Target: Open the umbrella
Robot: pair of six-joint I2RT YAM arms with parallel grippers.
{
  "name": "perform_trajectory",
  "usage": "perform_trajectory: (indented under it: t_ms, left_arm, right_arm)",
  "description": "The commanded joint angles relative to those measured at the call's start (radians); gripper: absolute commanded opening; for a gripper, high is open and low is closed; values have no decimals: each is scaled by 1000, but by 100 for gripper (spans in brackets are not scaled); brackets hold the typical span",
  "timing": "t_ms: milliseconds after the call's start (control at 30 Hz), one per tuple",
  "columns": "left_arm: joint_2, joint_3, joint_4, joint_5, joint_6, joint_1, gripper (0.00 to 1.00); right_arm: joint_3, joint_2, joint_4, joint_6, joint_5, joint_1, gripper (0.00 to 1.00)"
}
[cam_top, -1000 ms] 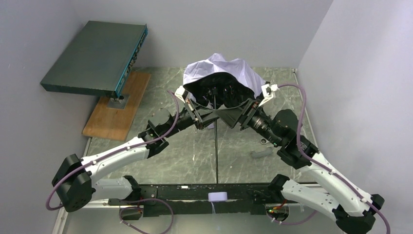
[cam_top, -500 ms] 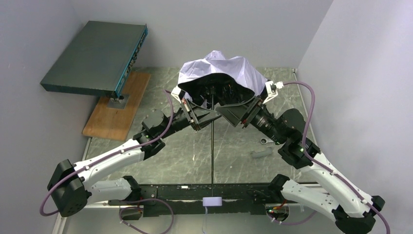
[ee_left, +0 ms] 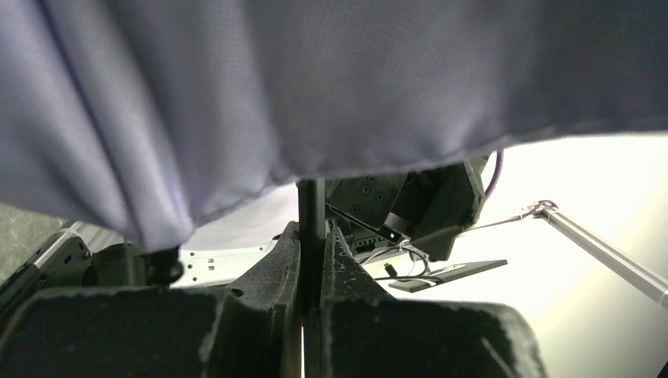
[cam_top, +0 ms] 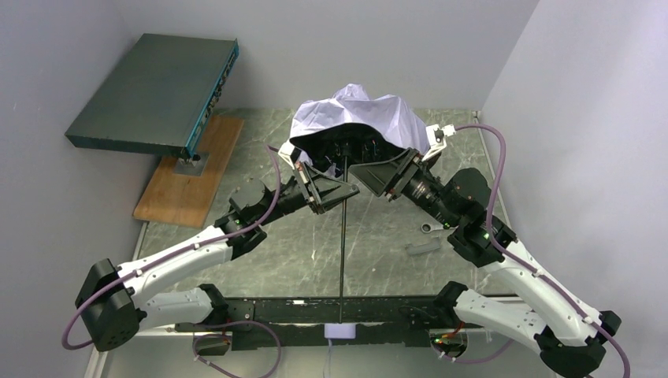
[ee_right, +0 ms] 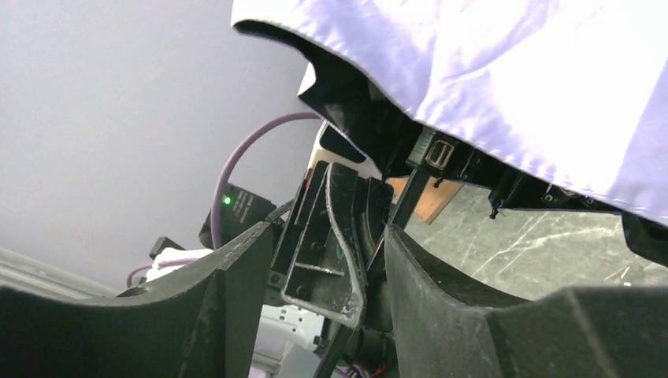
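The umbrella is held roughly level above the table. Its pale lavender-white canopy point(cam_top: 358, 116) is partly spread and droops over both grippers. Its thin black shaft point(cam_top: 343, 244) runs to the small pale handle point(cam_top: 340, 331) at the near edge. My left gripper point(cam_top: 339, 189) is shut on the shaft just under the canopy. In the left wrist view the shaft point(ee_left: 310, 206) sits pinched in the left gripper point(ee_left: 310, 236), with the canopy point(ee_left: 315, 79) above. My right gripper point(cam_top: 365, 172) is open beside it. In the right wrist view the right gripper point(ee_right: 327, 230) stands wide around the left gripper's finger, under the canopy point(ee_right: 512, 71).
A large dark teal flat box point(cam_top: 157, 90) sits on a stand over a wooden board point(cam_top: 189, 177) at the back left. Small grey pieces point(cam_top: 421, 246) lie on the marbled table point(cam_top: 268, 260) at the right. Grey walls close in on both sides.
The handle and shaft have shifted toward the near edge. Both grippers have risen closer under the canopy, the right one closing.
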Motion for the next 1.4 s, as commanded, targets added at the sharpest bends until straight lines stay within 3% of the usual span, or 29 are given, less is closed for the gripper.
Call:
perform_trajectory:
  t_ms: [0,400,833,1000,1367]
  left_arm:
    - [-45,61,118,13,36,-9,0]
    - [-44,90,76,10,67,-22,0]
    - [-32,97,77,17,66,-29,0]
    - [-22,95,95,15,57,-29,0]
    - [-19,122,12,34,112,-71,0]
  right_arm:
    - [29,2,55,37,43,-5,55]
    - [12,24,29,41,163,-9,44]
    - [27,131,81,57,111,-9,39]
    - [20,147,78,79,124,-9,15]
    - [66,211,32,82,375,-13,6]
